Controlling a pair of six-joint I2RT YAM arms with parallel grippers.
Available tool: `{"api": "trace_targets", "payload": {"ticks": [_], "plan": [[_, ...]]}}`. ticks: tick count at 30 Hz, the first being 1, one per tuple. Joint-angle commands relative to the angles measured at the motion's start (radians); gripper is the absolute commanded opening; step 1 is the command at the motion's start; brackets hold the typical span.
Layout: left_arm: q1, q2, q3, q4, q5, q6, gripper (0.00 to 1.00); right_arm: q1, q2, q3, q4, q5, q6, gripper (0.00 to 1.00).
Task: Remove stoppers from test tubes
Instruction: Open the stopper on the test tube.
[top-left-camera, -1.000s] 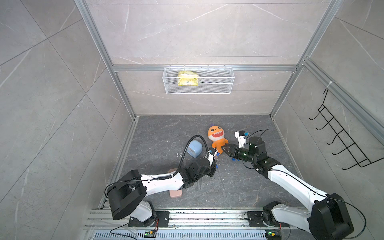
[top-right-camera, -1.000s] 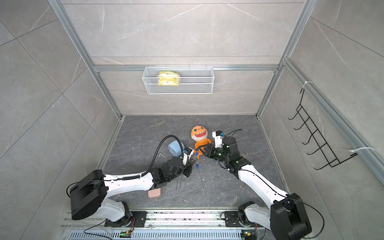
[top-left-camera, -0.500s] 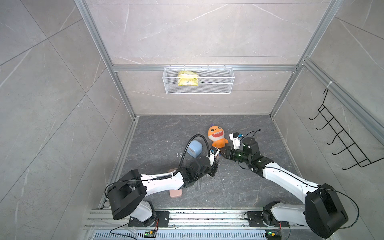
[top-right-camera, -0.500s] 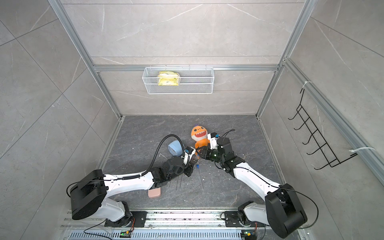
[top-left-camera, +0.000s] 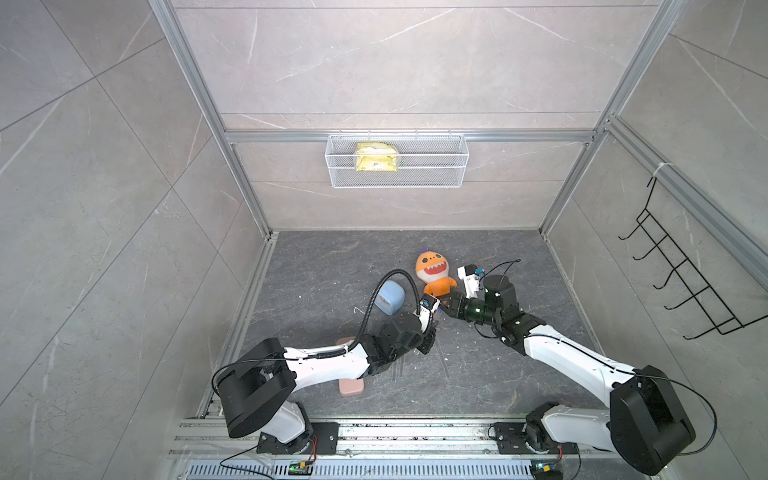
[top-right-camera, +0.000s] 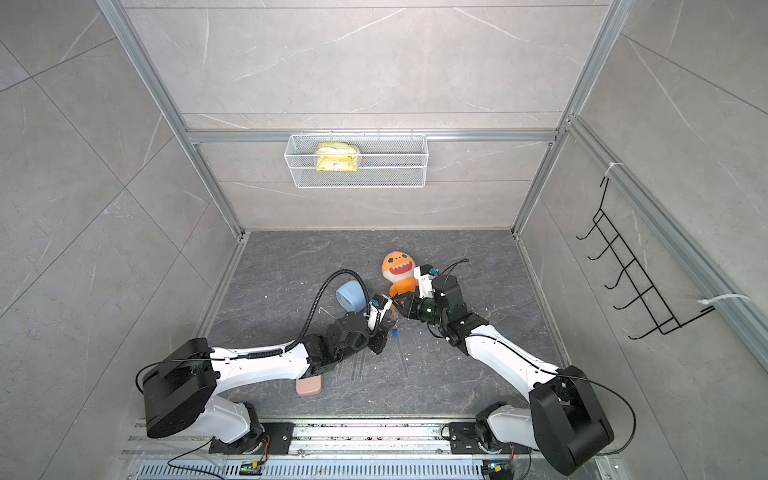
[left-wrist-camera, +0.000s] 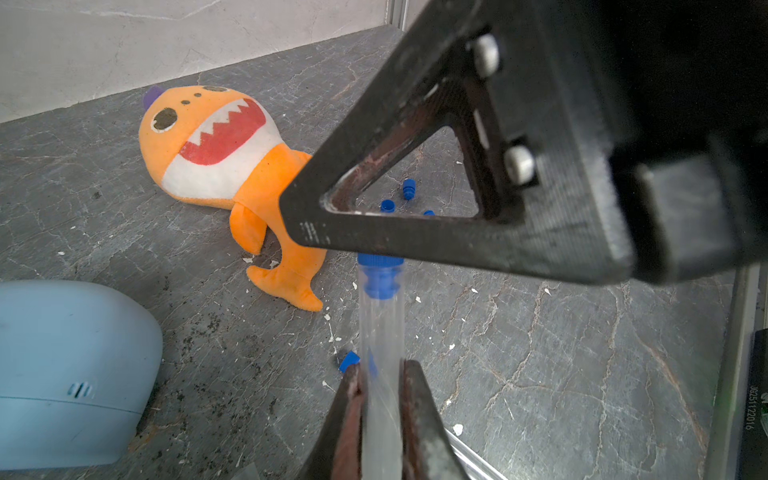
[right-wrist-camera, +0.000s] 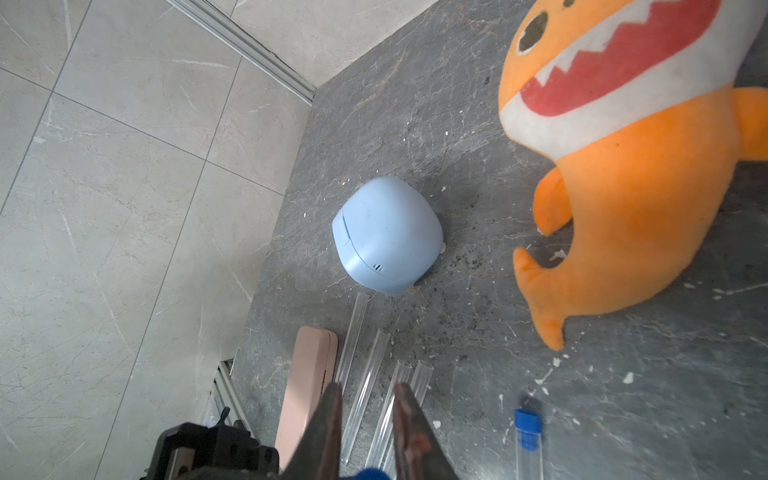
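Left fingers (left-wrist-camera: 349, 415) are pinched tight on the lower body of the held tube (left-wrist-camera: 381, 328). It looks lifted off the counter (left-wrist-camera: 540, 353), mouth end toward the right arm. Its blue stopper (left-wrist-camera: 380, 276) is seated in the mouth.

Right fingers (right-wrist-camera: 328, 424) straddle that stopper with a narrow gap. Can't tell if they're biting it yet or just flanking it. In the left wrist view one right finger covers the stopper's top.

Further out:
- Four open tubes (right-wrist-camera: 365, 390), as far as I can count, lie side by side on the counter just beside the pink case (right-wrist-camera: 305, 386).
- Three loose stoppers (left-wrist-camera: 409, 189) sit on the counter past the plush shark (left-wrist-camera: 216, 141).
- Another blue bit is just beside the left fingers. Can't tell if it's loose or on a tube.
- One capped tube (right-wrist-camera: 528, 453) lies apart from the open ones, stopper in.

My read: mostly done. What's left is the pull on the held tube, then the capped tube on the counter.
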Motion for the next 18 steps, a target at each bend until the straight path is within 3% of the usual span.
{"api": "trace_targets", "payload": {"ticks": [1, 7, 18], "plan": [[0.002, -0.001, 0.041, 0.037, 0.005, 0.007, 0.02, 0.012, 0.014, 0.019, 0.018, 0.005, 0.008, 0.26], [0.002, -0.003, 0.043, 0.037, 0.007, 0.007, 0.02, 0.016, 0.020, 0.020, 0.019, 0.007, 0.009, 0.25], [0.002, -0.001, 0.046, 0.032, 0.012, 0.005, 0.01, 0.018, 0.022, 0.016, 0.024, 0.013, 0.010, 0.11]]}}
